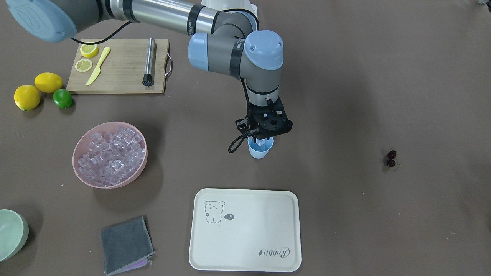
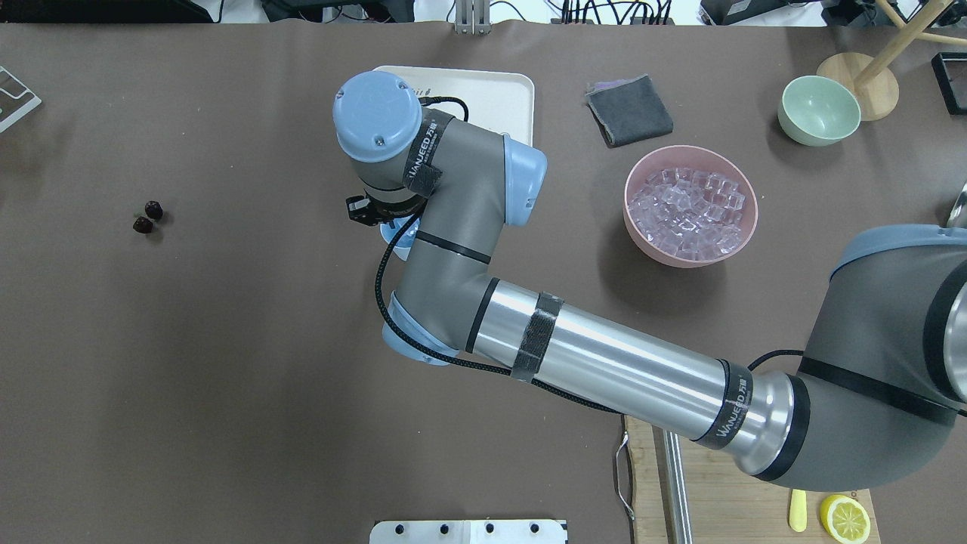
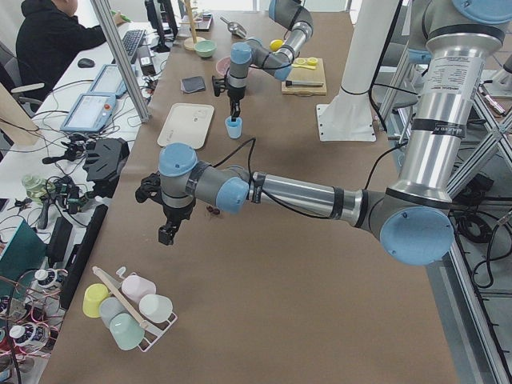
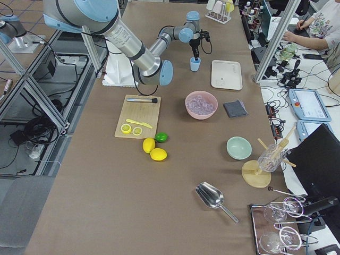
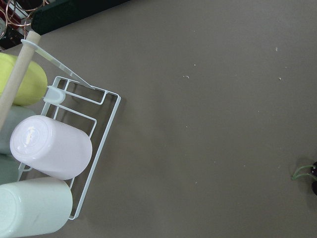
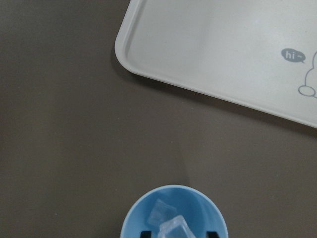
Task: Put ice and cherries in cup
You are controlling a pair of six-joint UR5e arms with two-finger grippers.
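Nearest the operators' edge of the table lay a cream tray (image 1: 245, 237) and a folded grey cloth (image 1: 124, 243). A pale green bowl (image 1: 11, 234) sat at the corner.

Beyond them, a pink bowl (image 1: 74, 161) was heaped with ice (image 1: 111, 157) in clear cubes. Level with it, just behind the tray, the light blue cup (image 1: 261, 152) stood upright on the brown table. The right gripper (image 1: 261, 138) hung straight down over the cup's mouth. Its two black fingertips (image 6: 145, 233) were set apart, and one clear cube (image 6: 174, 228) sat between them with what looked like a gap on each side, so the fingers appeared spread and gripping nothing. A second cube (image 6: 159, 214) lay lower in the cup.

Well away towards the robot's left, the cherries (image 1: 391, 158), a dark pair, lay on the bare table. The left gripper (image 3: 168, 233) hovered above the table near them. Whether its fingers were parted or closed could not be told.

Farthest back, by the robot's base, a wooden cutting board (image 1: 119, 73) carried two lemon slices (image 1: 86, 57), a yellow knife (image 1: 98, 66) and a metal muddler (image 1: 149, 61). Two whole lemons (image 1: 38, 90) and a lime (image 1: 62, 98) lay beside it.
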